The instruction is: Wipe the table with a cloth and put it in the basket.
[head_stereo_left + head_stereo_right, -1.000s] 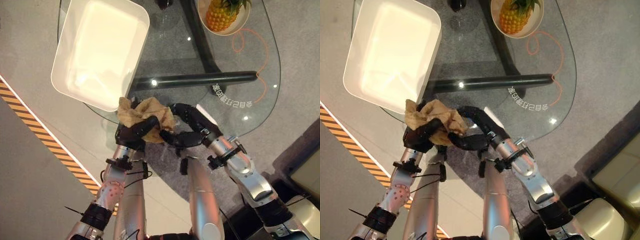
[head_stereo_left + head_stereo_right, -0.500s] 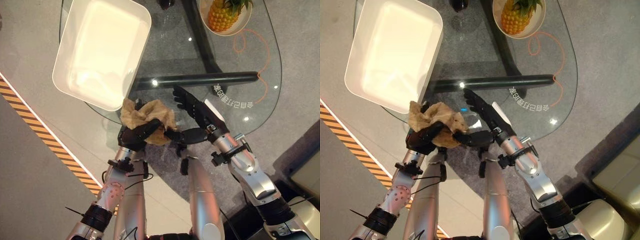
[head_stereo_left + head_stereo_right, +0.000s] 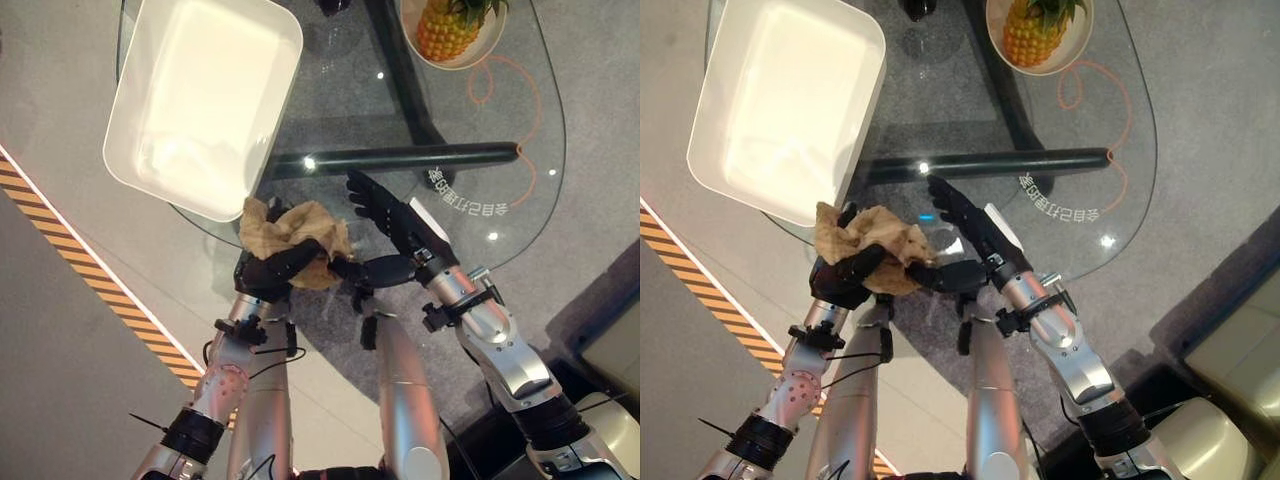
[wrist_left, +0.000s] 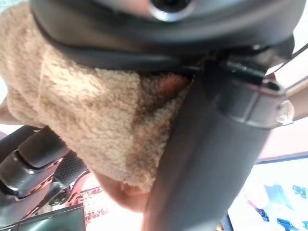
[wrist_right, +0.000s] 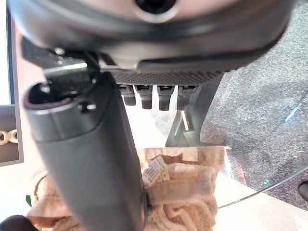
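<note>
My left hand is shut on a crumpled tan cloth at the near edge of the glass table. In the left wrist view the cloth is bunched under the thumb. My right hand is open just right of the cloth, its fingers straight above the glass and its thumb pointing toward the cloth. The right wrist view looks past those straight fingers to the cloth. The white rectangular basket sits on the table's left part, just beyond the cloth.
A bowl with a pineapple stands at the table's far right. A dark table bar runs under the glass ahead of my right hand. Yellow-and-black striped tape crosses the floor on the left.
My right hand, curled against the cloth a second ago, has let go and straightened its fingers over the glass. The left hand keeps the cloth in about the same place.
</note>
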You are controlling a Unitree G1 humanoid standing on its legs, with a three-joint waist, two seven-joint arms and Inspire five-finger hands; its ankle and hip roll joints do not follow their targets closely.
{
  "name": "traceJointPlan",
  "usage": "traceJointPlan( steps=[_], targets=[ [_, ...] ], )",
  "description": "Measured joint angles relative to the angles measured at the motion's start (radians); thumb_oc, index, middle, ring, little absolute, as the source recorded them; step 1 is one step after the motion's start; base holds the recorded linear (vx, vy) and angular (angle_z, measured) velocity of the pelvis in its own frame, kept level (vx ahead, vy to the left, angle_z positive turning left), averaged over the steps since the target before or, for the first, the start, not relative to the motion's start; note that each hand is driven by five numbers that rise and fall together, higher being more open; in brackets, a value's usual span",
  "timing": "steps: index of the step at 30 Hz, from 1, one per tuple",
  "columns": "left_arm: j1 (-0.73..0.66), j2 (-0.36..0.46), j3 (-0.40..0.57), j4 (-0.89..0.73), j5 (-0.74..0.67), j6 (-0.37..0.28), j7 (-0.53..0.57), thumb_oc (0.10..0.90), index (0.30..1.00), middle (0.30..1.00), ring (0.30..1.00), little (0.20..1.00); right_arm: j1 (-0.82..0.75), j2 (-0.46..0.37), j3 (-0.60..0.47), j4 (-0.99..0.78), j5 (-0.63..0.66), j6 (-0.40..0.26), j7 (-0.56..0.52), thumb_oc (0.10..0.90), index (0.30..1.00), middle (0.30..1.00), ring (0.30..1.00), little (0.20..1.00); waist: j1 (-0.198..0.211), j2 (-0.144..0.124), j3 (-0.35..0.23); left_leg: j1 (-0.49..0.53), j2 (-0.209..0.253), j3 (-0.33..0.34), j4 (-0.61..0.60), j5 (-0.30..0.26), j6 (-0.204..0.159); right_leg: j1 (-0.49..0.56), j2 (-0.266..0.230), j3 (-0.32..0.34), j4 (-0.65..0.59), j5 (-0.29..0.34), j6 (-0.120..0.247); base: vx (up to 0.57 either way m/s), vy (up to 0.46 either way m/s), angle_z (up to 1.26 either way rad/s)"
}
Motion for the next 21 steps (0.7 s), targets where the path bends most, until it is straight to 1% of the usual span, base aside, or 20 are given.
traceJointPlan(
  steps=[3, 6, 9, 13, 15, 18, 21],
  targets=[
    [0.006, 0.001, 0.018, -0.005, 0.000, -0.049, 0.003, 0.100, 0.300, 0.300, 0.300, 0.200, 0.000, 0.004, -0.005, 0.022, 0.024, -0.009, -0.002, 0.800, 0.900, 0.900, 0.900, 0.900, -0.001, 0.000, 0.000, 0.002, 0.001, 0.000, 0.004, -0.001, 0.001, 0.004, 0.000, -0.001, 0.001, -0.001, 0.000, -0.02, -0.010, 0.00],
    [0.006, -0.003, 0.048, -0.007, 0.001, -0.098, 0.020, 0.100, 0.300, 0.300, 0.300, 0.200, 0.009, 0.007, -0.020, 0.034, 0.074, -0.014, -0.002, 0.800, 0.900, 0.900, 0.900, 0.900, 0.001, 0.000, 0.000, 0.008, 0.001, 0.000, 0.001, 0.000, 0.000, 0.008, 0.000, 0.000, 0.003, 0.000, 0.000, 0.00, 0.000, 0.00],
    [0.005, -0.006, 0.087, -0.007, 0.001, -0.132, 0.054, 0.100, 0.300, 0.300, 0.300, 0.200, 0.012, 0.021, -0.046, 0.054, 0.135, -0.041, 0.002, 0.800, 0.900, 0.900, 0.900, 0.900, 0.000, 0.000, 0.000, 0.011, 0.001, 0.000, 0.002, 0.000, -0.001, 0.009, 0.001, 0.000, 0.005, 0.000, -0.001, 0.00, 0.000, 0.00],
    [0.007, -0.005, 0.130, -0.005, 0.001, -0.156, 0.086, 0.100, 0.300, 0.300, 0.300, 0.200, 0.017, 0.044, -0.084, 0.059, 0.220, -0.079, 0.018, 0.800, 0.900, 0.900, 0.900, 0.900, 0.002, 0.000, 0.000, 0.018, 0.001, 0.000, 0.003, 0.001, -0.001, 0.016, 0.001, 0.001, 0.005, 0.001, -0.001, 0.00, 0.000, 0.00],
    [0.009, -0.007, 0.134, -0.004, 0.001, -0.159, 0.097, 0.100, 0.300, 0.300, 0.300, 0.200, 0.021, 0.059, -0.095, 0.063, 0.254, -0.086, 0.041, 0.800, 0.900, 0.900, 0.900, 0.900, 0.003, 0.000, 0.000, 0.031, 0.001, 0.001, 0.002, 0.000, -0.001, 0.028, 0.001, 0.002, 0.005, 0.001, -0.002, 0.00, 0.000, 0.00],
    [0.010, -0.007, 0.148, -0.003, 0.001, -0.177, 0.097, 0.100, 0.300, 0.300, 0.300, 0.200, 0.029, 0.084, -0.102, 0.064, 0.285, -0.097, 0.066, 0.800, 0.900, 0.900, 0.900, 0.900, 0.003, 0.000, 0.000, 0.052, 0.001, 0.005, 0.000, 0.000, -0.001, 0.047, 0.001, 0.006, 0.005, 0.001, -0.001, -0.01, -0.004, -0.03],
    [0.010, -0.006, 0.158, -0.003, 0.002, -0.202, 0.097, 0.100, 0.300, 0.300, 0.300, 0.200, 0.045, 0.083, -0.103, 0.071, 0.285, -0.094, 0.070, 0.800, 0.900, 0.900, 0.900, 0.900, 0.004, 0.000, 0.000, 0.066, 0.001, 0.013, -0.002, 0.000, -0.001, 0.053, 0.002, 0.017, 0.008, 0.001, -0.001, -0.02, 0.003, -0.06]
  ],
)
